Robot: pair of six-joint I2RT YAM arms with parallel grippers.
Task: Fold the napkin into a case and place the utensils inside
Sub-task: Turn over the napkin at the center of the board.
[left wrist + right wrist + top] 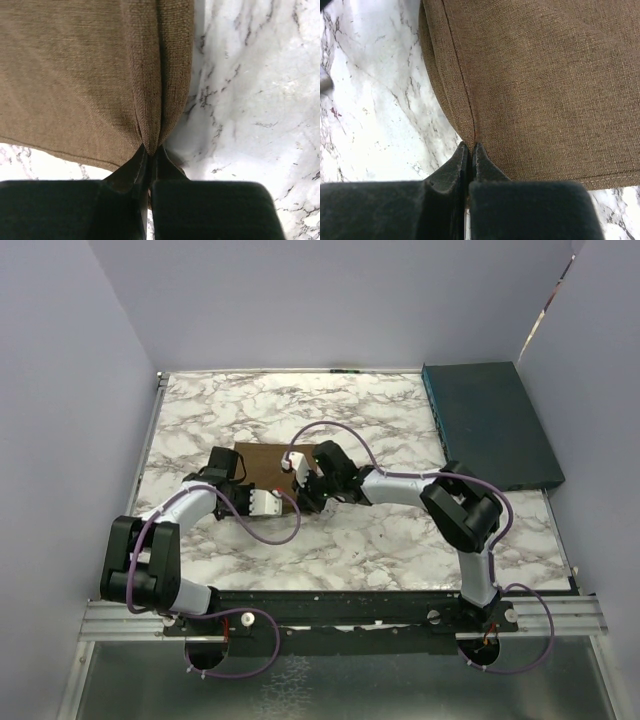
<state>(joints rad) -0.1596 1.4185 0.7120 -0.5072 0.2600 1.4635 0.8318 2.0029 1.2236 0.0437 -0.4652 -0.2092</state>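
Table (pixel 400 540): white marble with grey veins.
Box (pixel 490 425): dark teal, flat, lying at the table's far right corner.
Walls (pixel 60 390): plain pale lavender.

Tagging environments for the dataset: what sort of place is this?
Probably a lab robot cell, not a home: plain lavender walls enclose a marble-pattern tabletop, with an aluminium mounting rail along its near edge.
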